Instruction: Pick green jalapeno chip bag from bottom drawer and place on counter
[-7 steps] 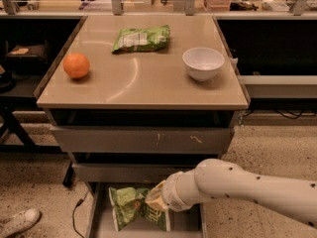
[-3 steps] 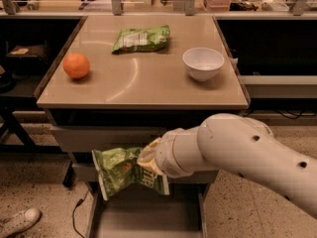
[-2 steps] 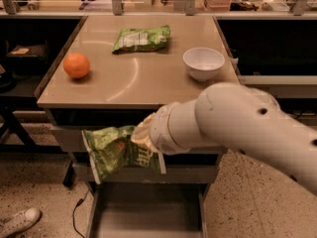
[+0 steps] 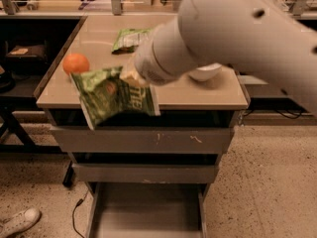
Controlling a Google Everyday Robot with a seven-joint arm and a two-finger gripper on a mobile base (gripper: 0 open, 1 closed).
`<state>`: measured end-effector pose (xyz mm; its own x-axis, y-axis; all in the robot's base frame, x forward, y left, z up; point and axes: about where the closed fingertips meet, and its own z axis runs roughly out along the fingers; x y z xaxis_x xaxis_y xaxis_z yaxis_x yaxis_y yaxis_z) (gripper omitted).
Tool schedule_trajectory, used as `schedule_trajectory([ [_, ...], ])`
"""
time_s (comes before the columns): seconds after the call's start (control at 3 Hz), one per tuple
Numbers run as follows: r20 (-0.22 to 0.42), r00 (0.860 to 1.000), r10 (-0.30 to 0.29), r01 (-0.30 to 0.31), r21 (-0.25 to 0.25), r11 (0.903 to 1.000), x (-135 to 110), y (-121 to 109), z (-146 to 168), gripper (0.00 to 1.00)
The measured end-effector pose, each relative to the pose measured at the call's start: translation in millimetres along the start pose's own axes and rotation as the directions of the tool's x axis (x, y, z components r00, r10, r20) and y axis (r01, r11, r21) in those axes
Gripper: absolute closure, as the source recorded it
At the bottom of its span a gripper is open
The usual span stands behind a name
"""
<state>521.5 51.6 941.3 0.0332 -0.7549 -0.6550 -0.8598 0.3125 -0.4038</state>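
My gripper [image 4: 130, 77] is shut on the green jalapeno chip bag [image 4: 111, 98] and holds it in the air at the front edge of the counter [image 4: 198, 95], left of centre. The bag hangs tilted, with white block letters showing at its right end. My white arm [image 4: 237, 33] covers the right and back of the counter. The bottom drawer [image 4: 146, 209] is pulled open below and nothing lies on its grey floor.
An orange [image 4: 76, 63] sits on the counter's left side, close behind the held bag. A paler green bag [image 4: 130, 38] lies at the back. A white bowl [image 4: 205, 73] peeks out under my arm. Two shut drawer fronts [image 4: 143, 140] sit above the open one. A white shoe [image 4: 17, 222] is at bottom left.
My gripper has lifted the bag out of the bottom drawer, up past the drawer fronts to counter height. The drawer floor is now bare.
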Motion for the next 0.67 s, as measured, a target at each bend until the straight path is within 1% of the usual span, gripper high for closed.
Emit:
schedule_trajectory([
  [0.33,0.026,0.998,-0.059,0.058,0.029,0.9979,-39.0,-17.5,-3.0,1.0],
  [0.67,0.027,0.998,-0.049,0.048,0.037,0.9982,-33.3,-23.0,1.6,1.0],
])
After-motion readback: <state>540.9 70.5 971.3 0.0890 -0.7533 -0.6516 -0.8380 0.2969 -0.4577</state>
